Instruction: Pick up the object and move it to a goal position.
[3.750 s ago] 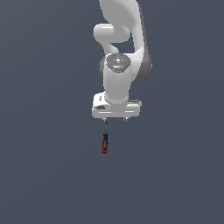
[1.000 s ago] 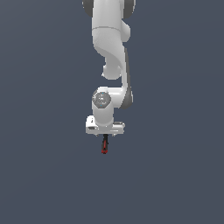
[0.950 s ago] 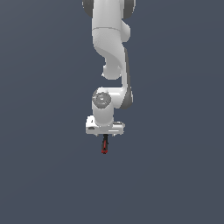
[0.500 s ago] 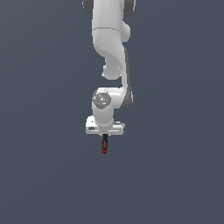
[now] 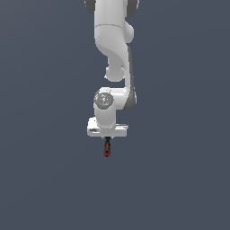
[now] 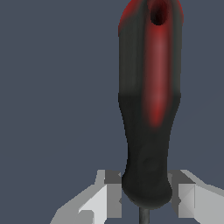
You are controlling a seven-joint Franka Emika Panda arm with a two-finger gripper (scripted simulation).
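Observation:
The object is a small screwdriver (image 5: 107,148) with a red-and-black handle. In the exterior view it sticks out just below my white gripper (image 5: 107,137). In the wrist view the handle (image 6: 148,105) fills the frame and a bit of thin grey shaft (image 6: 142,216) shows at its black end. My gripper (image 6: 146,194) has one finger (image 6: 107,194) on each side of that black end, the jaws closed against it. The upper part of the tool is hidden by the hand in the exterior view.
The white arm (image 5: 114,54) rises above the gripper to the frame's top edge. All around is a plain dark grey-blue surface (image 5: 45,179) with no other objects or goal marker in view.
Since 3.8 s ago the arm has folded down and the gripper has come down around the screwdriver. Over the last second almost nothing has moved.

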